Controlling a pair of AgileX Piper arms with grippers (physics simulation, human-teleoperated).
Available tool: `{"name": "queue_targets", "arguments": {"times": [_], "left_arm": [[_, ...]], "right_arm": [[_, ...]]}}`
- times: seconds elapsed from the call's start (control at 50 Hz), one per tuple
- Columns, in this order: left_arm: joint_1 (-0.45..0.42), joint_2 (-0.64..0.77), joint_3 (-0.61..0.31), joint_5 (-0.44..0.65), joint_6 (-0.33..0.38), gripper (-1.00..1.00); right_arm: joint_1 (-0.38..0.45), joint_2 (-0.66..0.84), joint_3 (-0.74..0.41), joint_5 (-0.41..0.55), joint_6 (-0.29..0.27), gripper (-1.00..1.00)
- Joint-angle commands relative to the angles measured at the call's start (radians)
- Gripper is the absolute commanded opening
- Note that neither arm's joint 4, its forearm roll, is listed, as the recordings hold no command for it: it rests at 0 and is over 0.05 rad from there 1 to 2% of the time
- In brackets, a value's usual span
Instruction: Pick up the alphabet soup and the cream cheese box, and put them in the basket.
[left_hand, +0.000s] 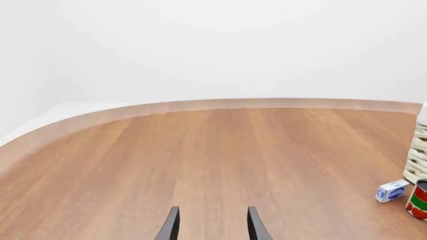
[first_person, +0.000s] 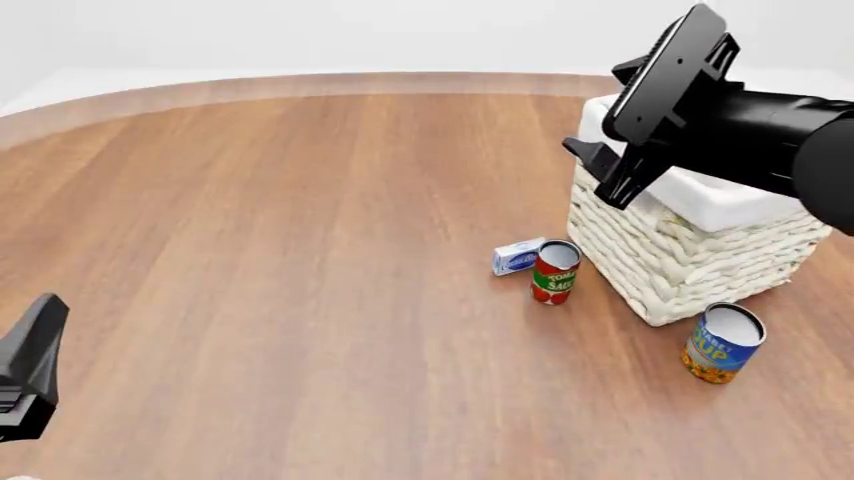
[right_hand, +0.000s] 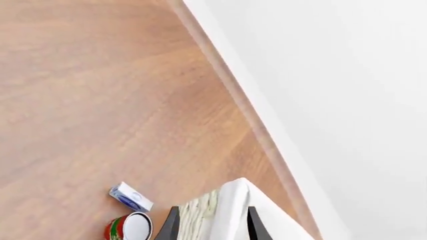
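The alphabet soup (first_person: 722, 344), a blue and yellow can, stands upright in front of the basket (first_person: 681, 250) at the right. The cream cheese box (first_person: 518, 257) lies left of the basket, touching or nearly touching a red and green can (first_person: 555, 272). My right gripper (first_person: 601, 172) hovers open above the basket's left rim, toward its far-left corner, with nothing held. Its wrist view shows the gripper (right_hand: 211, 227), the basket rim (right_hand: 233, 207) and the box (right_hand: 131, 197). My left gripper (first_person: 34, 365) stays low at the far left, open and empty (left_hand: 212, 227). Its view catches the box (left_hand: 391, 190) and basket (left_hand: 417, 155).
The red and green can (left_hand: 419, 200) (right_hand: 130, 227) stands upright between the box and the basket's wall. The wooden table has a curved far edge (first_person: 334, 85) against a white backdrop.
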Motion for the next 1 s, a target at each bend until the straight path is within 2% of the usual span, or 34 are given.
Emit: {"name": "queue_targets", "arguments": {"times": [0.02, 0.06, 0.16, 0.2, 0.24, 0.28, 0.32, 0.56, 0.64, 0.7, 0.74, 0.82, 0.86, 0.9, 0.96, 1.0], "left_arm": [[0.0, 0.0, 0.0, 0.0, 0.0, 1.0], [0.0, 0.0, 0.0, 0.0, 0.0, 1.0], [0.0, 0.0, 0.0, 0.0, 0.0, 1.0], [0.0, 0.0, 0.0, 0.0, 0.0, 1.0], [0.0, 0.0, 0.0, 0.0, 0.0, 1.0], [0.0, 0.0, 0.0, 0.0, 0.0, 1.0], [0.0, 0.0, 0.0, 0.0, 0.0, 1.0], [0.0, 0.0, 0.0, 0.0, 0.0, 1.0], [0.0, 0.0, 0.0, 0.0, 0.0, 1.0], [0.0, 0.0, 0.0, 0.0, 0.0, 1.0], [0.0, 0.0, 0.0, 0.0, 0.0, 1.0], [0.0, 0.0, 0.0, 0.0, 0.0, 1.0], [0.0, 0.0, 0.0, 0.0, 0.0, 1.0], [0.0, 0.0, 0.0, 0.0, 0.0, 1.0], [0.0, 0.0, 0.0, 0.0, 0.0, 1.0], [0.0, 0.0, 0.0, 0.0, 0.0, 1.0]], "right_arm": [[-0.009, 0.015, -0.007, -0.006, -0.016, 1.0], [-0.024, 0.037, -0.009, -0.014, -0.047, 1.0], [-0.003, 0.066, -0.036, 0.01, -0.08, 1.0], [-0.026, 0.099, -0.032, -0.002, -0.14, 1.0], [-0.009, 0.099, -0.052, 0.015, -0.12, 1.0], [-0.009, 0.12, -0.059, 0.025, -0.14, 1.0], [-0.003, 0.124, -0.08, 0.036, -0.125, 1.0], [0.014, 0.186, -0.178, 0.109, -0.168, 1.0], [0.024, 0.229, -0.237, 0.173, -0.193, 1.0], [0.026, 0.254, -0.295, 0.224, -0.175, 1.0], [0.023, 0.273, -0.302, 0.246, -0.192, 1.0], [0.052, 0.282, -0.348, 0.31, -0.174, 1.0], [0.047, 0.297, -0.361, 0.336, -0.191, 1.0], [0.061, 0.299, -0.395, 0.366, -0.179, 1.0], [0.051, 0.321, -0.416, 0.403, -0.218, 1.0], [0.068, 0.327, -0.434, 0.446, -0.224, 1.0]]}}
